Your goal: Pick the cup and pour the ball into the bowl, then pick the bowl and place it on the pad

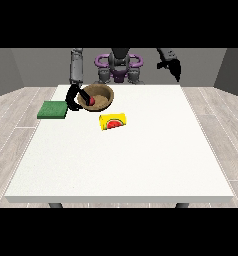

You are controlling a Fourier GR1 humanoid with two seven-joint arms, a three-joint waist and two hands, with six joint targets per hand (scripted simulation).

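Observation:
A brown bowl (97,96) stands on the white table (121,155) at the back left, with a red ball (91,100) inside it. The hand at the view's left (73,96) is at the bowl's left rim, with a finger reaching over the rim and its thumb outside. A yellow cup (114,121) with a red and green picture lies on its side in front of the bowl. A green pad (53,110) lies flat to the left of the bowl. The hand at the view's right (172,66) hangs raised above the table's far right edge.
The robot's torso (119,67) stands behind the table's far edge. Grey wooden floor surrounds the table.

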